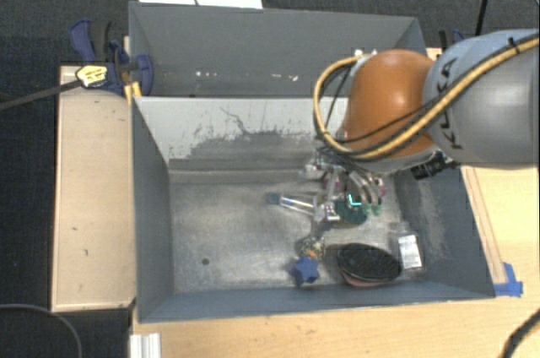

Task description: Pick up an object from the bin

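My gripper hangs under the arm's orange cover, low over the right half of the bin floor. On it on the right sits a small green circuit part. A thin silvery stick with a blue tip lies just to its left. Below the gripper a small blue piece rests near the front wall, with a slim metal part reaching up from it towards the gripper. A black oval brush lies at the front right.
A small white and silver packet lies right of the brush, near the right wall. The arm and its cables cover the bin's back right corner. The left half of the bin floor is bare scratched metal.
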`<action>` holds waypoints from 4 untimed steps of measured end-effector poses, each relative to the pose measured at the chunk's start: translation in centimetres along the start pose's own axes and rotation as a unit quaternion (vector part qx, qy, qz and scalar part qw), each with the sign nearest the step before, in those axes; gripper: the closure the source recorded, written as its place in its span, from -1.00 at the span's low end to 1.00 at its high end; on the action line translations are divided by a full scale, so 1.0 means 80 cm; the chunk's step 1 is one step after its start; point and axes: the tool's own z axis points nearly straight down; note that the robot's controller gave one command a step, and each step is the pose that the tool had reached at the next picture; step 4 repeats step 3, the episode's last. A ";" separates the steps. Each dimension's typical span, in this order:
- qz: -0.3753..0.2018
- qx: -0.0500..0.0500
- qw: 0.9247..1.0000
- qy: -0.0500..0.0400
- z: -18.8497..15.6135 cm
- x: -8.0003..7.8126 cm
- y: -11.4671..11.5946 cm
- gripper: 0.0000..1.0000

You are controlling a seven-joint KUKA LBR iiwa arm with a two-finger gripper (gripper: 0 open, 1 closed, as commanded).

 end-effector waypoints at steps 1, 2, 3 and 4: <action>0.076 -0.001 0.997 -0.006 0.095 -0.037 -0.038 -1.00; 0.076 -0.001 0.997 -0.011 0.090 -0.040 -0.037 1.00; 0.060 0.000 0.998 -0.008 -0.073 -0.037 -0.038 1.00; 0.060 0.000 0.998 -0.008 -0.073 -0.037 -0.038 1.00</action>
